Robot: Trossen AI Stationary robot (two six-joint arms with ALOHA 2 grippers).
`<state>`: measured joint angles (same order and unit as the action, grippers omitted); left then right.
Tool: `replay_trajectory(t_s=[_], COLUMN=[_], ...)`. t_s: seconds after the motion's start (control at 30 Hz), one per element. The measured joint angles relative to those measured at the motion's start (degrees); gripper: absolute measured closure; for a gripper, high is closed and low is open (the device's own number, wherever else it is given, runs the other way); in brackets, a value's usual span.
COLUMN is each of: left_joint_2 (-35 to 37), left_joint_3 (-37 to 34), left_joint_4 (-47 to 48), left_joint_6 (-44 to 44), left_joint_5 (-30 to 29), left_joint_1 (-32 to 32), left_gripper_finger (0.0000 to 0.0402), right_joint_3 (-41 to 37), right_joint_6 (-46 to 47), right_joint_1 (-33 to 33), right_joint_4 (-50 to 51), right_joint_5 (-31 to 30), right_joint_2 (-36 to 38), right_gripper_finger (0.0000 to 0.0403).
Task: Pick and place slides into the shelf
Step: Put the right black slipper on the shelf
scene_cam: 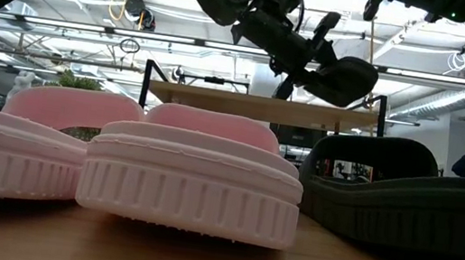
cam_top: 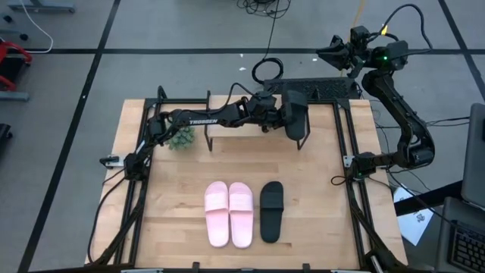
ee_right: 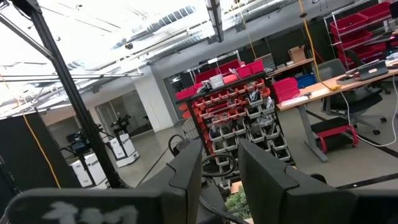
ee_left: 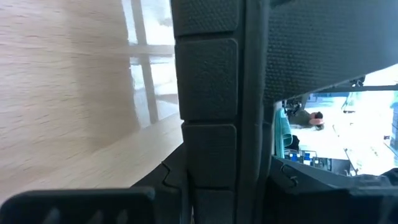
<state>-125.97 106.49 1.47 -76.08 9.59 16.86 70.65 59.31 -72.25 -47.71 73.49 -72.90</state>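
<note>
Black slide: gripped in left pincer, carried above shelf at table's far edge for placing. Pink pair, second black slide: near edge, waiting. Right pincer: parked off-table, slightly parted, empty.

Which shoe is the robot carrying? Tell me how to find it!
Look at the far side of the wooden table, where the low shelf stands. Just above the shelf's right end, the left gripper holds a black slide up in the air. The other black slide and the two pink slides lie flat on the table near the front; this one hangs above the table.
</note>
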Motion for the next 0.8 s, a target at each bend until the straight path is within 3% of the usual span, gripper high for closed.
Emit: replay_trajectory(t_s=[0.8], left_joint_2=[-0.02], left_joint_3=[-0.03], left_joint_4=[-1.77], left_joint_6=[2.68], left_joint_5=[-2.92], left_joint_1=[0.11], left_gripper_finger=[0.0293], right_joint_3=[0.00], right_joint_6=[0.00], right_joint_1=[0.00], right_joint_4=[-0.01], right_joint_5=[0.00], right_joint_2=[0.00], right_gripper_finger=[0.0310])
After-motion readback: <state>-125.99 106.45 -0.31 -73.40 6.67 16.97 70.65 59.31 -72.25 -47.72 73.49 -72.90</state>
